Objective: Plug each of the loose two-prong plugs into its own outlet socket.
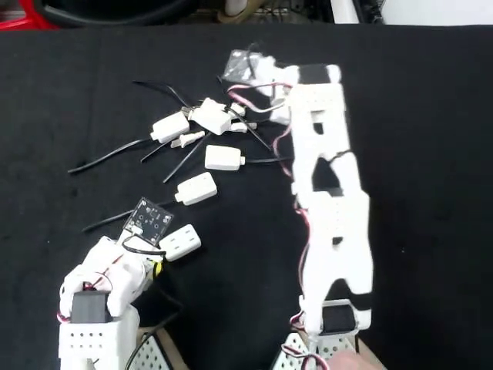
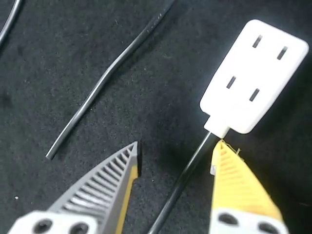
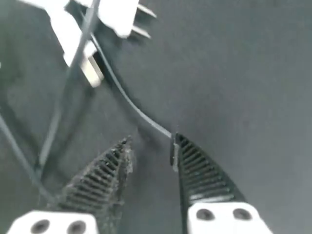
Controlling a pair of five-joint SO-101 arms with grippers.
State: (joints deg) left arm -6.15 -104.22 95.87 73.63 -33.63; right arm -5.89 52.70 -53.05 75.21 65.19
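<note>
The left gripper point(image 2: 178, 146) is open wide and holds nothing — the black cord point(image 2: 187, 170) of a white socket block point(image 2: 253, 78) runs right between its 2 fingers point(image 2: 107, 180). The block lies just ahead of the tips, flat, slots up, its long side in line with the cord. The right gripper point(image 3: 151, 141) is open too, with nothing in it; a thin wire point(image 3: 131, 105) ends just by 1 finger, and a white plug point(image 3: 122, 14) with 2 prongs lies farther ahead. From above, the right arm point(image 1: 327, 200) is stretched far out to the heap of plugs point(image 1: 208, 119), so it is nearer them — the left arm point(image 1: 100, 293) is nearer the block. All lie on a black cloth table point(image 1: 431, 154). Something red point(image 1: 19, 11) sits past its far edge.
</note>
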